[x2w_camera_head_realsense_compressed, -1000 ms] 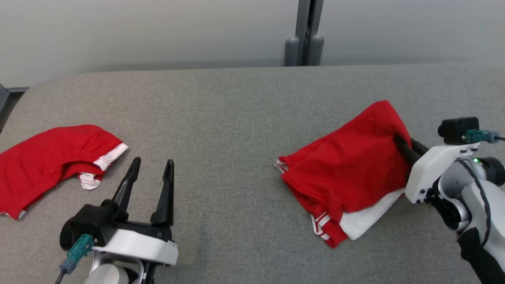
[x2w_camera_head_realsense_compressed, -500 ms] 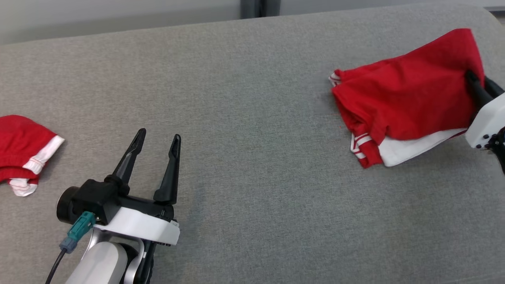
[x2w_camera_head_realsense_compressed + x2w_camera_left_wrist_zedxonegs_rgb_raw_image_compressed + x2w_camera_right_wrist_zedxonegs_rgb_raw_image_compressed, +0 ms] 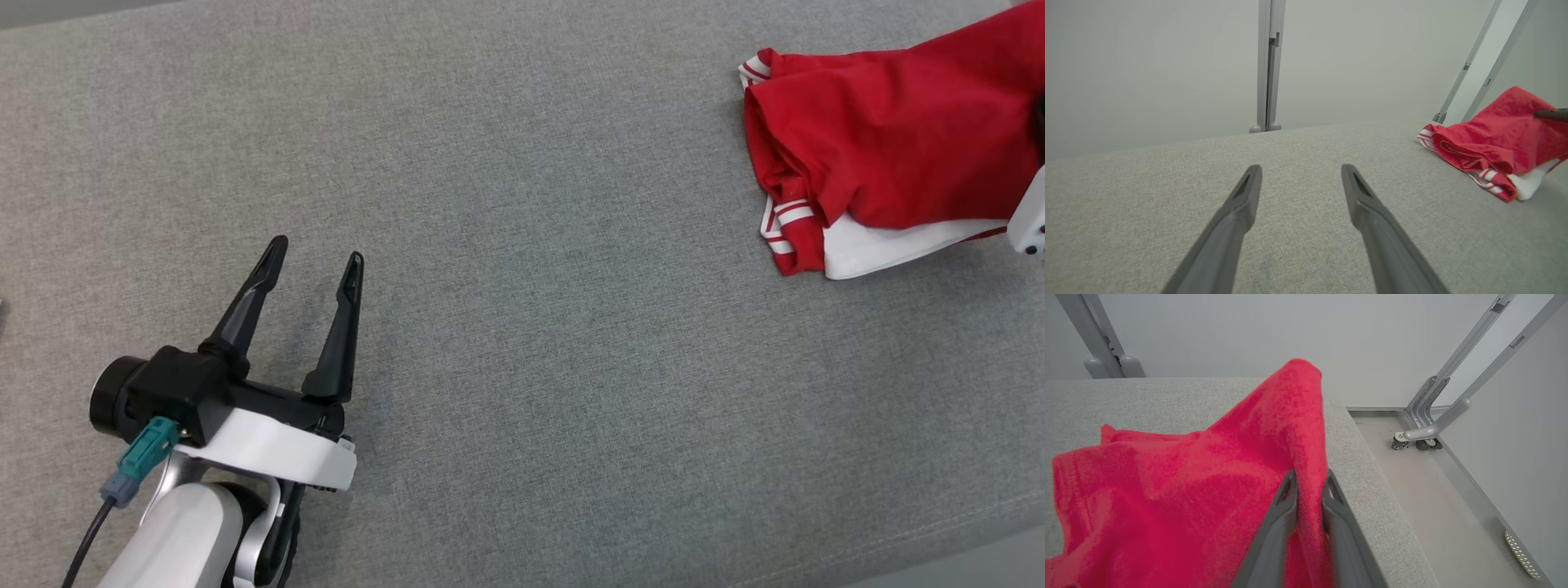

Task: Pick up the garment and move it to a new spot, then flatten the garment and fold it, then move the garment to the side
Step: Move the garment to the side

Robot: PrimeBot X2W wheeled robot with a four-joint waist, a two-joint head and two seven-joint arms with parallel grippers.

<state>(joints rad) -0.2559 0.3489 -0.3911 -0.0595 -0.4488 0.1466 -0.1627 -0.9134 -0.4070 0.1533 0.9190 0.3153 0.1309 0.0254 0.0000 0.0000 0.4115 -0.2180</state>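
The garment (image 3: 882, 155) is a red piece with white striped trim, bunched at the table's far right; it also appears in the left wrist view (image 3: 1494, 134). In the right wrist view a raised fold of the garment (image 3: 1188, 477) runs up between the fingers of my right gripper (image 3: 1308, 475), which is shut on it. One dark right fingertip (image 3: 1551, 115) pokes in at the cloth's top edge. My left gripper (image 3: 317, 250) hovers open and holds nothing over bare table at the lower left, fingers wide apart (image 3: 1300, 169).
The grey fabric-covered table (image 3: 531, 286) stretches between the two grippers. Its right edge drops to the floor (image 3: 1412, 477) just beside the garment. Grey frame legs on casters (image 3: 1425, 433) stand there, and a grey post (image 3: 1267, 65) rises behind the table.
The head camera has swung down and away, so the picture shifted and a second red garment at the left slid out of frame. My right gripper stays on the fold; the left stays open.
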